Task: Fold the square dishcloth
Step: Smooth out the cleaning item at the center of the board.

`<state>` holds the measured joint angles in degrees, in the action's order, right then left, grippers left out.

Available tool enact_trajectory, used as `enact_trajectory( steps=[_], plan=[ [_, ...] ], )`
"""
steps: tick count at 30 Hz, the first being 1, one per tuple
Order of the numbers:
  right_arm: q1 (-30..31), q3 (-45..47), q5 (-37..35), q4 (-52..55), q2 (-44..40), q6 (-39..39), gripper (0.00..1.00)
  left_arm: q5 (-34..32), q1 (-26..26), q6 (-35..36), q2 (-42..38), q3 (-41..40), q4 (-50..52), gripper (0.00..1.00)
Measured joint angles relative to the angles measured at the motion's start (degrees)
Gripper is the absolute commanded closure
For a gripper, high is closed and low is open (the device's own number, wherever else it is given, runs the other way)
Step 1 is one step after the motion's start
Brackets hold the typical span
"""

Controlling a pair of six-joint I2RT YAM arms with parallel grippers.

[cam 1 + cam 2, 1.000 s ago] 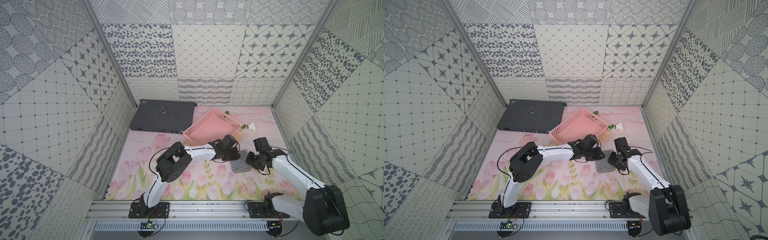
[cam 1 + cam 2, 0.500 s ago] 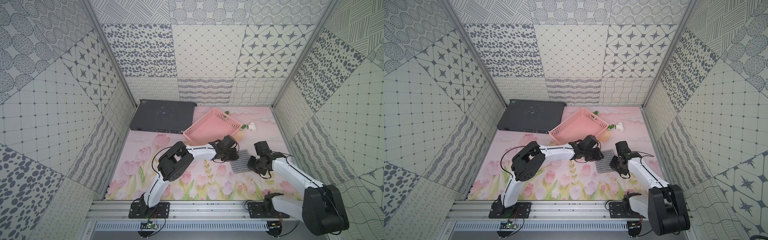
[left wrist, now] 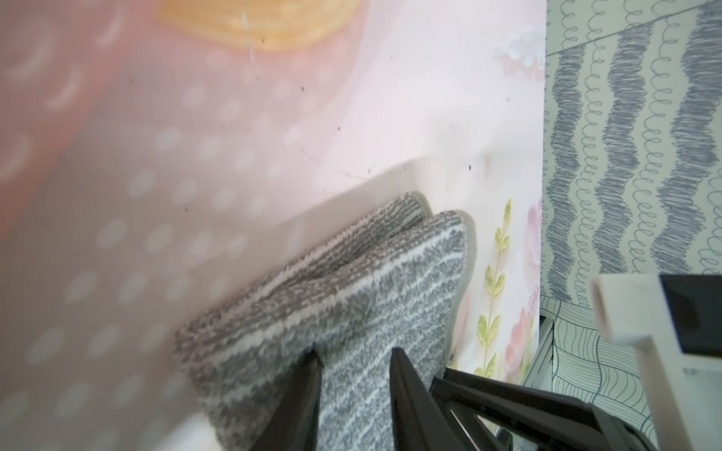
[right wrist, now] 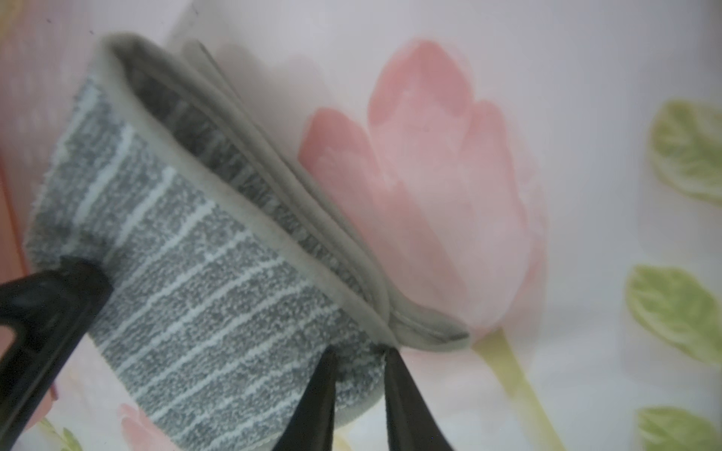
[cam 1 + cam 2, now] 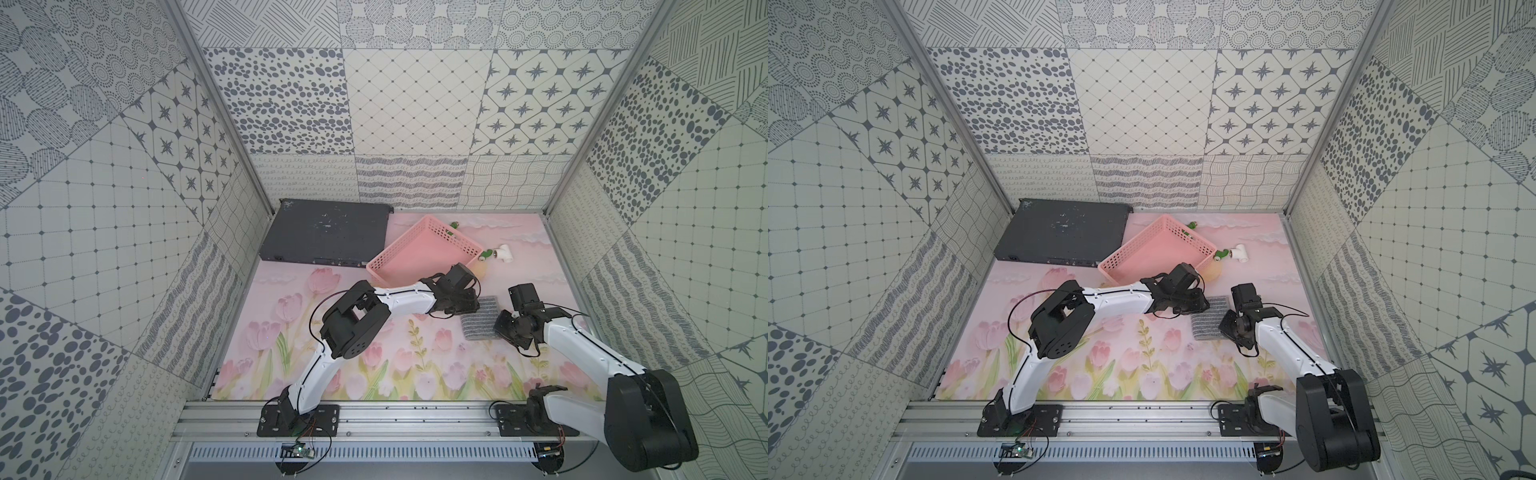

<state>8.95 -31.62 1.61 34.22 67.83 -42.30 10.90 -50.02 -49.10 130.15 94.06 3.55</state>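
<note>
The square dishcloth (image 5: 482, 319), folded into a layered grey striped pad, lies on the tulip mat (image 5: 415, 365) between the two grippers. The left gripper (image 3: 353, 353) touches its top layer at one corner and the right gripper (image 4: 359, 353) touches the neighbouring corner, both pairs of jaws part open on the pile, with the raised hem running from one to the other. Beyond the left jaws, on the side away from the right ones, sits the pink perforated basket (image 5: 457, 237), showing only its own floor inside, and a white pipe fitting (image 5: 505, 252) lies outside, just beside its wall.
</note>
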Motion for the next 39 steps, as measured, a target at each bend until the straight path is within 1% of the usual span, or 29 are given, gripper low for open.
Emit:
enact_trajectory(
  steps=[8, 13, 16, 23, 32, 34, 35, 37, 38, 39],
  plan=[
    [-0.04, 0.79, 2.01, -4.87, 2.78, -1.46, 0.75, 0.2, 1.75, 0.94, 2.38, 4.85, 0.94, 0.65],
    [-0.04, 0.48, 2.27, -5.46, 2.71, -1.29, 0.69, 0.33, 2.25, 1.2, 1.31, 5.51, 1.49, 0.61],
    [-0.04, -0.85, 2.01, -3.98, 2.12, -0.76, 0.66, 0.7, 2.36, 1.14, -0.79, 4.79, 1.44, 0.59],
    [-0.48, -7.69, -1.05, 0.94, -1.81, 1.07, 0.6, 2.12, 2.34, 0.02, -5.55, 3.04, 0.68, 0.57],
    [-2.29, -12.74, -3.63, 5.77, -5.31, 3.1, 0.52, 4.04, 2.29, -1.95, -5.9, 2.91, -1.75, 0.56],
    [-2.64, -13.2, -3.89, 6.62, -5.77, 3.52, 0.49, 4.44, 2.32, -2.34, -5.92, 2.86, -2.05, 0.56],
    [-2.78, -13.51, -4.04, 7.1, -5.95, 3.76, 0.46, 4.55, 2.32, -2.4, -6.01, 2.8, -2.16, 0.56],
    [-3.3, -14.19, -4.13, 7.65, -6.25, 4.24, 0.34, 4.63, 2.29, -2.47, -6.58, 2.45, -2.19, 0.55],
    [-3.65, -14.71, -4.39, 8.02, -6.54, 5.2, 0.26, 4.59, 2.29, -2.43, -7.41, 1.92, -2.21, 0.52],
    [-3.85, -15.04, -4.68, 8.07, -6.86, 5.7, 0.21, 4.57, 2.29, -2.36, -8.33, 1.38, -2.14, 0.5]
  ],
)
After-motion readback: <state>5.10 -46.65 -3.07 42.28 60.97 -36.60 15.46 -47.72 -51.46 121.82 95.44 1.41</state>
